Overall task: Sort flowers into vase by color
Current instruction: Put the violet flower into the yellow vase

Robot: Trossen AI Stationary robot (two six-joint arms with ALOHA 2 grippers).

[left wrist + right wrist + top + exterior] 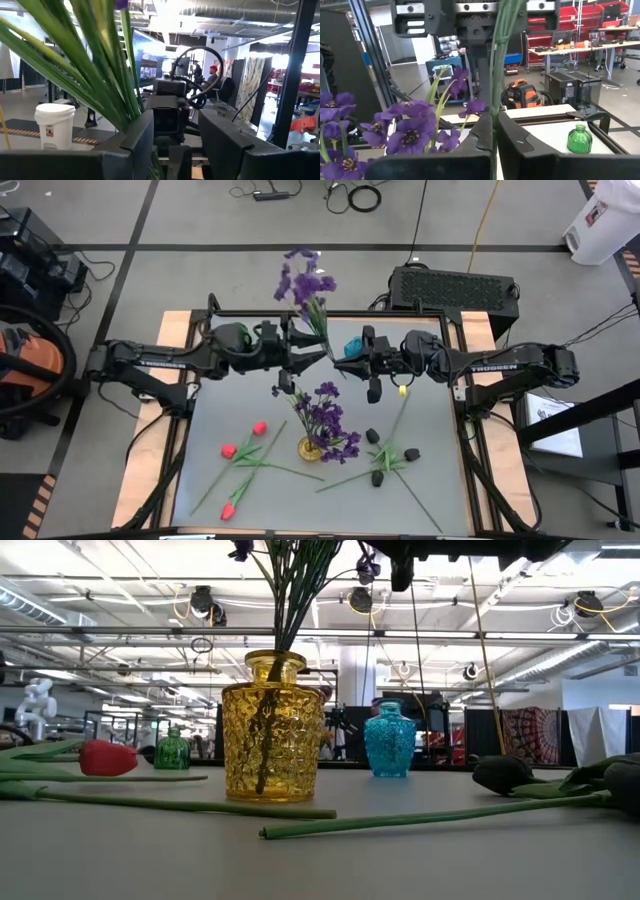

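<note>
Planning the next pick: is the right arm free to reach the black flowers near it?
Probably not yet: the right gripper is shut on the purple spray, which the left gripper also meets mid-air. The black flowers lie unobstructed on the table.
</note>
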